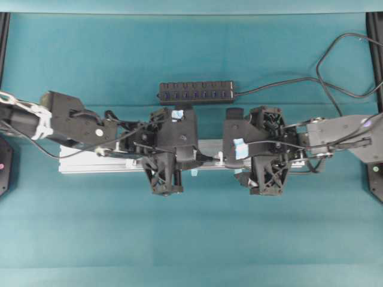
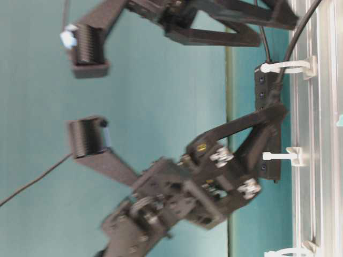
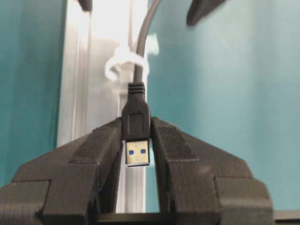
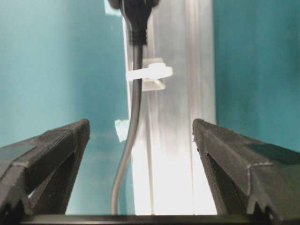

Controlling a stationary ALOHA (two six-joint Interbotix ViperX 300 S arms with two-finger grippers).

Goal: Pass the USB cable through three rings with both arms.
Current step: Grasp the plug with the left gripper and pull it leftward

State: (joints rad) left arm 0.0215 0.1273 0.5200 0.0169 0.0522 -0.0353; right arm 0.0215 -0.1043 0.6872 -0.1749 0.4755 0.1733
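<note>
My left gripper is shut on the black plug of the USB cable, whose silver tip points back between the jaws. From the plug the cord runs away through a whitish ring on the rail. My right gripper stands wide open, with the cord hanging free between its fingers and touching neither. That cord passes through the same ring. From table level three rings show: one with the cord through it, and two others with nothing in them.
The silver rail lies across the teal cloth under both grippers. A black multi-port hub sits just behind them, and its lead loops off to the back right. A small pale-blue tab sticks to the cloth beside the rail.
</note>
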